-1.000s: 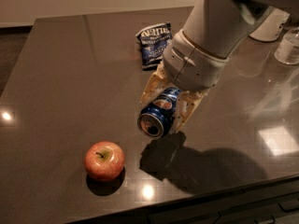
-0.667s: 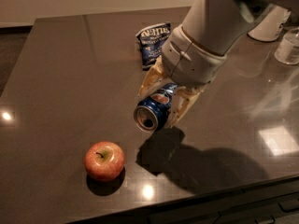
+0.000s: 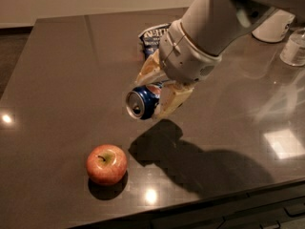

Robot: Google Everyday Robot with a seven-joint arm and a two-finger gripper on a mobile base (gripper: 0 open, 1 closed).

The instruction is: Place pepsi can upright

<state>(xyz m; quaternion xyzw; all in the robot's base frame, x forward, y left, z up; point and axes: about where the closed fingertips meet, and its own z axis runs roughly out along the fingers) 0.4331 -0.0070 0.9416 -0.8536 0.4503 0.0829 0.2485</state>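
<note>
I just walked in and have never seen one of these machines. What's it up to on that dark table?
The robot arm's gripper is clamped on a blue pepsi can, holding it on its side above the dark table, one silver end facing the camera. The can's shadow falls apart from it, so it seems to be off the surface, and it isn't upright yet. A red apple sits near the front edge, and a blue chip bag lies behind the arm.

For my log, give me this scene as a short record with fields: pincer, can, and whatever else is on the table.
Can: on its side, silver end toward the camera, held off the table
Pincer: above the middle of the table, shut on the can
Apple: on the table, nearer the camera, left of the can
Chip bag: behind the pincer
Status: can not yet upright
</note>
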